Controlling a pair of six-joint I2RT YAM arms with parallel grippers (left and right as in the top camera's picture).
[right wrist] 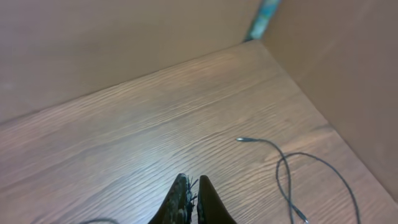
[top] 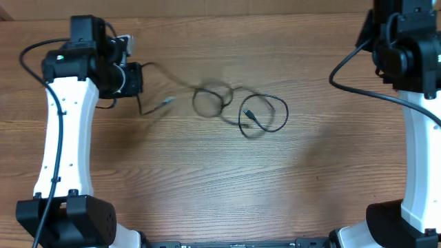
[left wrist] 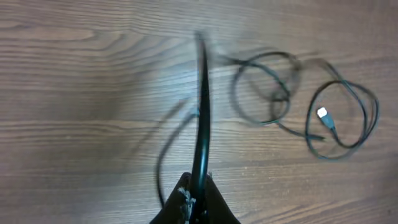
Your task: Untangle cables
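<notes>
Thin black cables (top: 210, 100) lie in loose loops mid-table, with a second loop (top: 263, 114) to the right and a grey plug end (top: 166, 102) to the left. My left gripper (top: 132, 79) is at the far left, shut on one black cable (left wrist: 201, 112) that runs taut and blurred from its jaws (left wrist: 198, 190) toward the loops (left wrist: 267, 93). A white plug (left wrist: 323, 114) lies inside the right loop. My right gripper (right wrist: 194, 185) is shut and empty, above bare table near a corner. A thin cable (right wrist: 285, 168) with a plug end lies to its right.
Brown walls (right wrist: 124, 43) close off the table's far corner in the right wrist view. The right arm (top: 413, 62) stands at the top right with its thick black cable (top: 344, 84) hanging beside it. The left arm's white link (top: 65, 138) runs down the left side.
</notes>
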